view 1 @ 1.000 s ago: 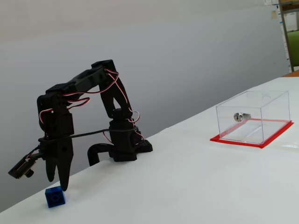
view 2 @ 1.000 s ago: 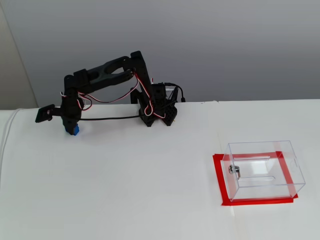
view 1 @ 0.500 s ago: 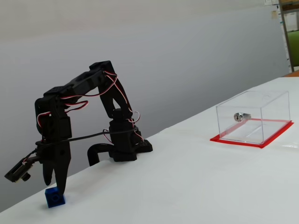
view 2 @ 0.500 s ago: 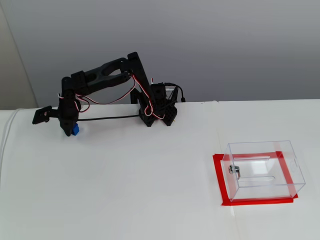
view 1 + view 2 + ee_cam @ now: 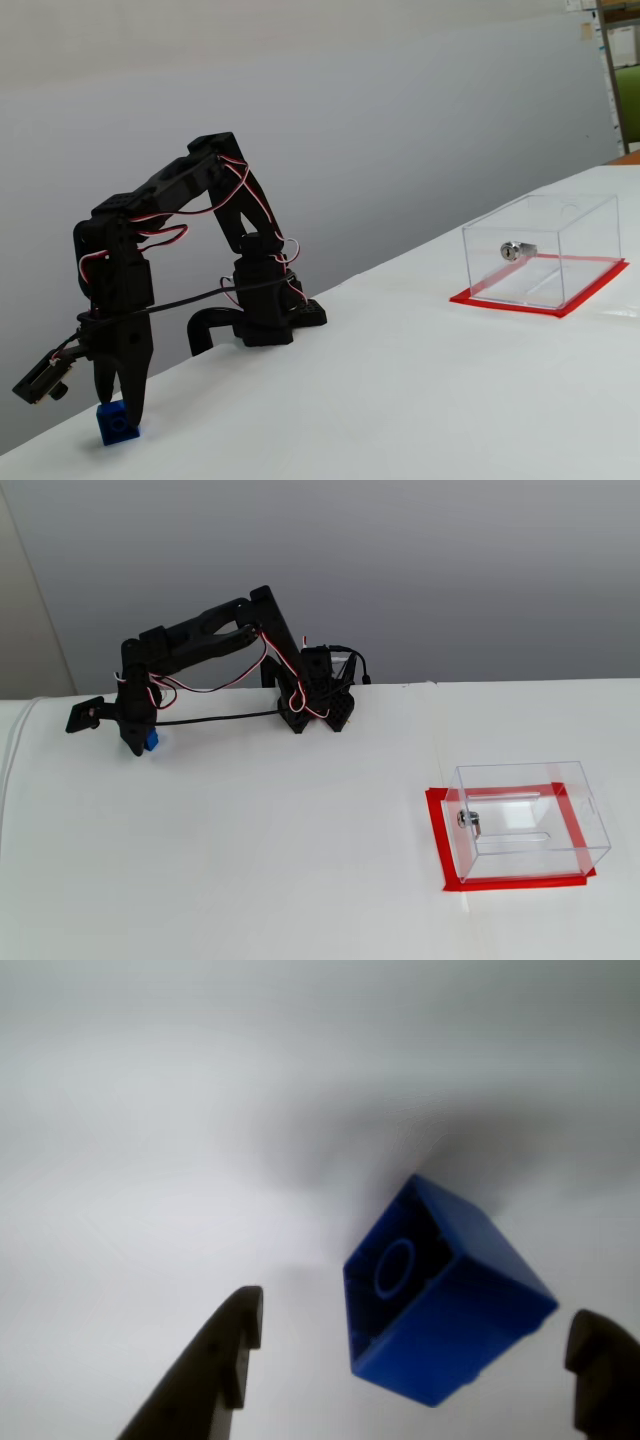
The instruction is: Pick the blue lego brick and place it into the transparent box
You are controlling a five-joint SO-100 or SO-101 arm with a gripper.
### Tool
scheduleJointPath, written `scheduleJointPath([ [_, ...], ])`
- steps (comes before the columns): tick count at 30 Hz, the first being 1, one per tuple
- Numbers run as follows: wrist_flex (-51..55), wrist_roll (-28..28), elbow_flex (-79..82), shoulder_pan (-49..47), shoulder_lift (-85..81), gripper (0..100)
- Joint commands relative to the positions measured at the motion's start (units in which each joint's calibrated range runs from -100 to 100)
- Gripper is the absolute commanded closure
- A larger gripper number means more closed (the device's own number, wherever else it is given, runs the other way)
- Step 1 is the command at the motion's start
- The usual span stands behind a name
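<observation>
The transparent box (image 5: 528,820) (silver lock on its wall) sits on its red base holding no brick, well apart from the gripper (image 5: 420,1345), whose spread fingers straddle the ungrasped blue lego brick (image 5: 445,1290) on the table (image 5: 300,860).

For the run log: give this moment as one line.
phase: reach | claw: open, straddling blue lego brick | brick: on table, ungrasped | transparent box: empty, far off

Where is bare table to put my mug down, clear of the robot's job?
The widest bare patch lies between the arm base and the transparent box. Crowded: the far left, where the gripper straddles the blue lego brick.
</observation>
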Motion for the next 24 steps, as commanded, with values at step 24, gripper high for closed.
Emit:
scheduleJointPath([
  [24, -1.9, -0.3, -4.4, 0.4, 0.4, 79],
])
